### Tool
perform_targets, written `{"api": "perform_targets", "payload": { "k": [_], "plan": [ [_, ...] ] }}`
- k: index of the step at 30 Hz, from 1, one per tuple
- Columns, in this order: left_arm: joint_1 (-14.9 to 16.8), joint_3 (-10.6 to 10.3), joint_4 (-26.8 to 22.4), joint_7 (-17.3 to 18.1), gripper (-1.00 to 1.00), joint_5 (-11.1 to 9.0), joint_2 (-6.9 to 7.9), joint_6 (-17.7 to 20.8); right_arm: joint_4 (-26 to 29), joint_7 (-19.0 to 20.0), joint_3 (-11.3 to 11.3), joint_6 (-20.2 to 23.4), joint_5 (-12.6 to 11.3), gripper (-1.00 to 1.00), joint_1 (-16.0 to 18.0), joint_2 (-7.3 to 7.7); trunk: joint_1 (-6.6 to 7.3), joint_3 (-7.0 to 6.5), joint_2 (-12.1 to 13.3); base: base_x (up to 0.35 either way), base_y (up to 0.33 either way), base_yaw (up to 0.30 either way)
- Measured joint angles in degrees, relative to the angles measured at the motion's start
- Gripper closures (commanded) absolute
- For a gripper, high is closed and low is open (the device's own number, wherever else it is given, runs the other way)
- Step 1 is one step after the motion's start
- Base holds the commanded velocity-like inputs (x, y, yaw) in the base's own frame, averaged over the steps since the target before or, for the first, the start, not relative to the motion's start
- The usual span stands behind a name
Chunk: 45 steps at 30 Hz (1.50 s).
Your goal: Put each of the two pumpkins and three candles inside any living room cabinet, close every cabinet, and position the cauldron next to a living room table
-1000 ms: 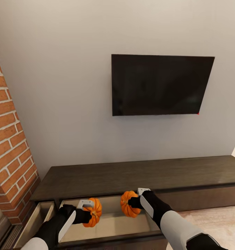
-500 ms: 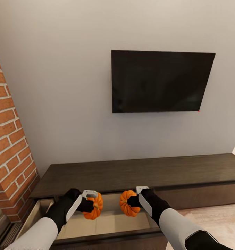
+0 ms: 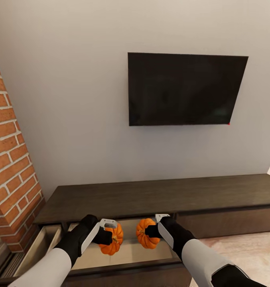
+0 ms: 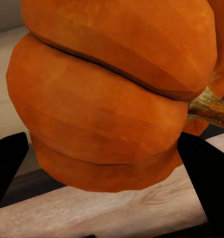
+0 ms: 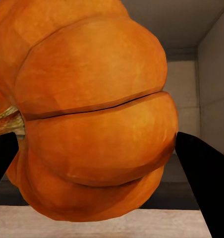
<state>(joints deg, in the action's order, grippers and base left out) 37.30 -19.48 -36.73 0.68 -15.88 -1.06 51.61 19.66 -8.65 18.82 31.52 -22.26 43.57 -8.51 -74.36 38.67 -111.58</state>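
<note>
While both grippers (image 3: 105, 236) (image 3: 151, 231) clasp pumpkins (image 3: 112, 240) (image 3: 146, 233), the TV (image 3: 182, 89) hangs above

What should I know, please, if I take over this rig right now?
Left tool: shut on the left pumpkin.
Right tool: shut on the right pumpkin.
Both pumpkins hang over the open drawer of the cabinet; a second drawer beside it is open too.
Done: nothing stowed yet.
Left: release the pumpkins, then candles, closing drawers, cauldron.
</note>
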Motion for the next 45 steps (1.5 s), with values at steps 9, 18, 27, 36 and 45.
{"api": "perform_targets", "payload": {
  "k": [9,18,27,36,45],
  "plan": [
    [0.0,0.0,-0.2,0.0,1.00,-0.3,0.00,0.0,0.0,0.1,0.0,0.0,0.0,1.00,0.0,-0.04,-1.98,1.62,-3.6,0.000,0.000,0.000],
    [0.0,-0.1,-0.2,0.0,1.00,-0.4,0.36,-0.5,0.1,0.1,0.0,0.0,0.0,1.00,0.0,-0.05,-3.96,3.23,-7.2,0.000,0.000,0.000],
    [0.0,-0.1,-0.3,-0.1,1.00,-0.4,0.41,-0.8,0.1,0.1,0.0,0.0,0.0,1.00,0.0,-0.16,-5.93,4.85,-10.8,0.000,0.000,0.000],
    [0.0,0.0,-0.3,0.0,1.00,-0.4,0.50,-2.3,0.1,0.1,0.0,0.0,0.0,1.00,0.0,-0.22,-7.04,5.75,-12.9,0.000,0.000,0.000],
    [0.0,0.0,-0.3,0.0,1.00,-0.3,0.50,-2.5,0.1,0.1,0.0,0.0,0.0,1.00,0.0,-0.22,-7.02,5.74,-12.9,0.077,0.023,0.000]
  ]
}}
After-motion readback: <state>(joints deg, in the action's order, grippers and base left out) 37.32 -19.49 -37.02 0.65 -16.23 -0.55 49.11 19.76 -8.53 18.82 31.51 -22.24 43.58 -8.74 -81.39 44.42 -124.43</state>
